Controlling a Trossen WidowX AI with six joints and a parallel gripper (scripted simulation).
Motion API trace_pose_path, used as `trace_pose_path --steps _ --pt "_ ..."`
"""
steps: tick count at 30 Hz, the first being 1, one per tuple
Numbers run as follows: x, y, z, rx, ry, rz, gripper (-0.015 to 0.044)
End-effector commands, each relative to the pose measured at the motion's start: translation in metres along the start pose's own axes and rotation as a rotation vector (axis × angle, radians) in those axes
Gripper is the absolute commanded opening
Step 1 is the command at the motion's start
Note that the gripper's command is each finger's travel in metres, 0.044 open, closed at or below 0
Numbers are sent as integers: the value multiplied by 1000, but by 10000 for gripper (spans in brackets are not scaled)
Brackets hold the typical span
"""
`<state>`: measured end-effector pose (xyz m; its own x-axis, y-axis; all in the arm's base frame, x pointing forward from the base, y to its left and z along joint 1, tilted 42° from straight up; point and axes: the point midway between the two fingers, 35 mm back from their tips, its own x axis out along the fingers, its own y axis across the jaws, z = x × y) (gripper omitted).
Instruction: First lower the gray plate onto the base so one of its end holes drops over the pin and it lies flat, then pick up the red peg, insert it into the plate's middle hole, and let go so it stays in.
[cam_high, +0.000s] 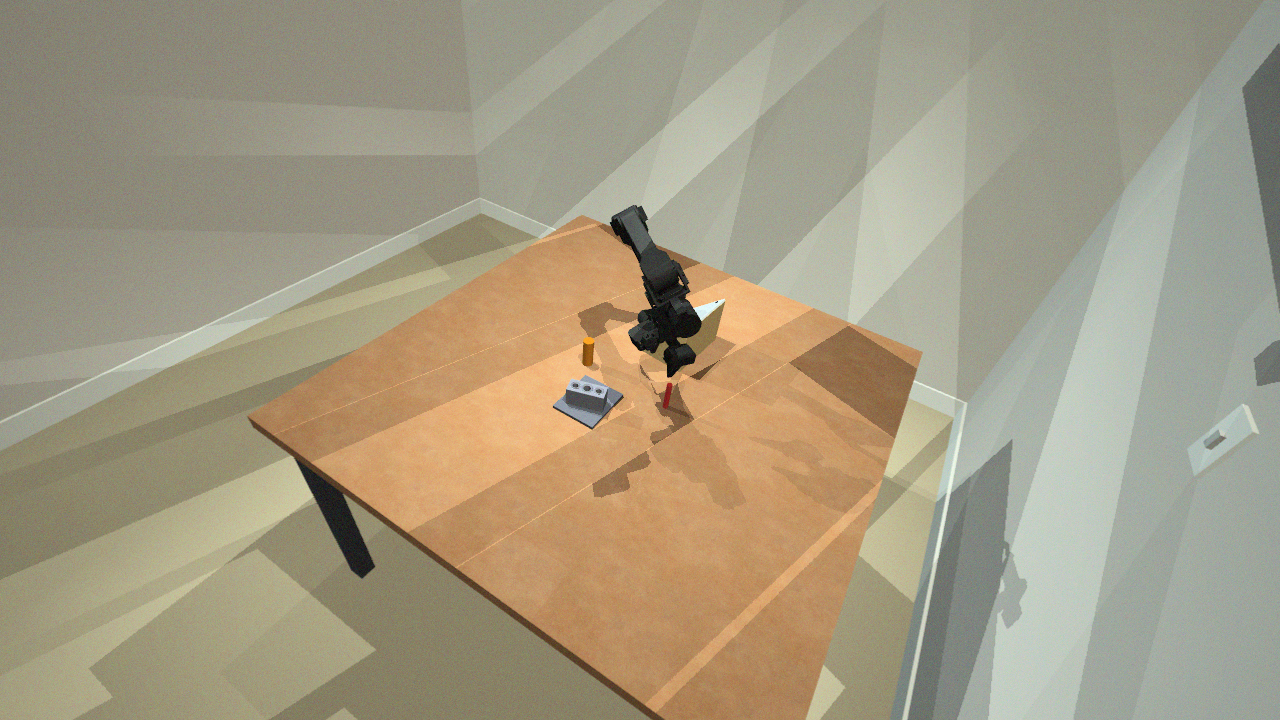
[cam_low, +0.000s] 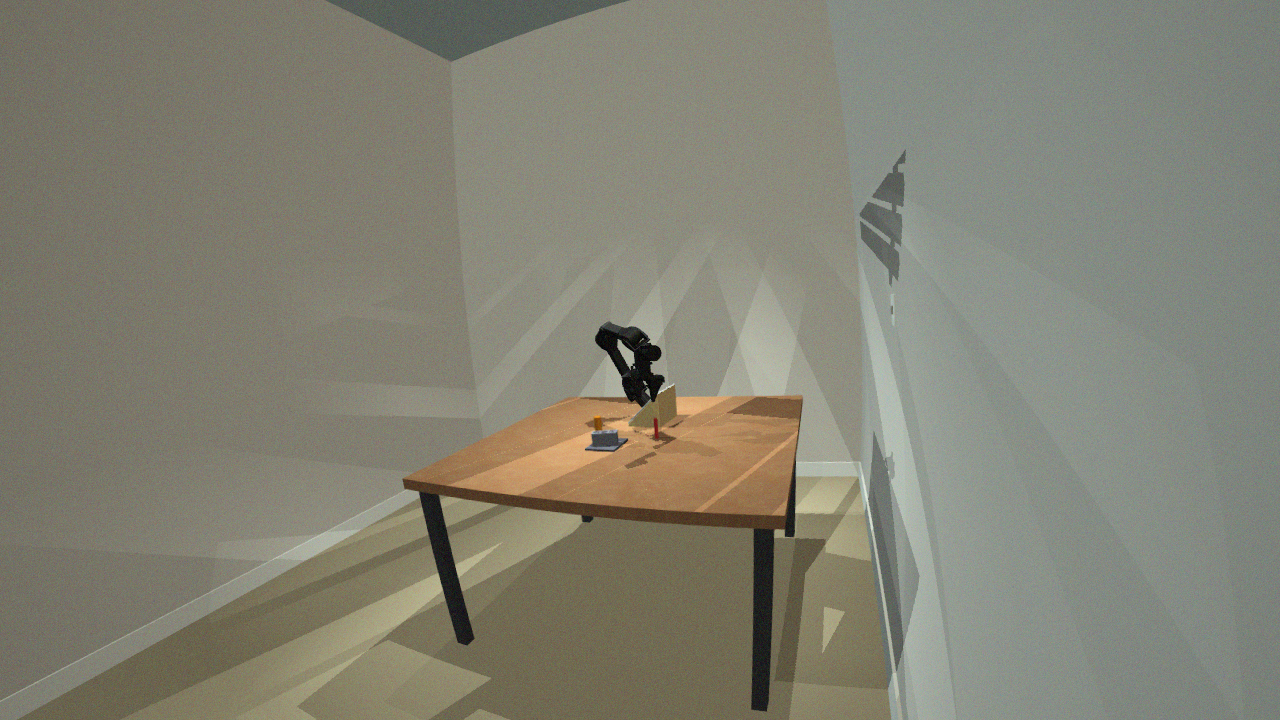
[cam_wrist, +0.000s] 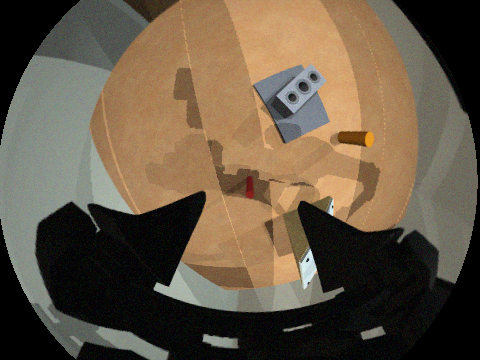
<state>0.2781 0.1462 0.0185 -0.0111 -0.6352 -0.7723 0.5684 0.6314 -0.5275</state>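
Observation:
The gray plate (cam_high: 581, 400) (cam_low: 605, 439) (cam_wrist: 304, 96), a thick block with three holes in its top, sits on the dark gray base (cam_high: 590, 419) (cam_low: 605, 447) (cam_wrist: 312, 120) and looks level. The pin cannot be made out. The red peg (cam_high: 667, 395) (cam_low: 656, 428) (cam_wrist: 250, 187) stands upright on the table, to the right of the base in the top and exterior views. My gripper (cam_high: 671, 371) (cam_low: 657, 395) (cam_wrist: 254, 201) is open and empty, pointing down above the peg. In the wrist view the peg shows between the fingertips, slightly ahead of them.
An orange cylinder (cam_high: 588, 352) (cam_low: 597, 422) (cam_wrist: 352, 138) stands upright behind the base. The arm's wedge-shaped mount (cam_high: 707, 344) (cam_low: 666, 409) (cam_wrist: 298, 227) stands behind the peg, partly hidden by the arm in the top view and by the right finger in the wrist view.

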Motion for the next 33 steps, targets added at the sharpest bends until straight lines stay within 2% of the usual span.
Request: trace_pose_path --steps 1,14,19,33 --pt "13 1 -39 497 5 -44 440" --pt "13 1 -35 497 5 -45 440" --pt "45 0 -35 498 4 -45 440" --pt "66 -3 -37 498 4 -45 440"
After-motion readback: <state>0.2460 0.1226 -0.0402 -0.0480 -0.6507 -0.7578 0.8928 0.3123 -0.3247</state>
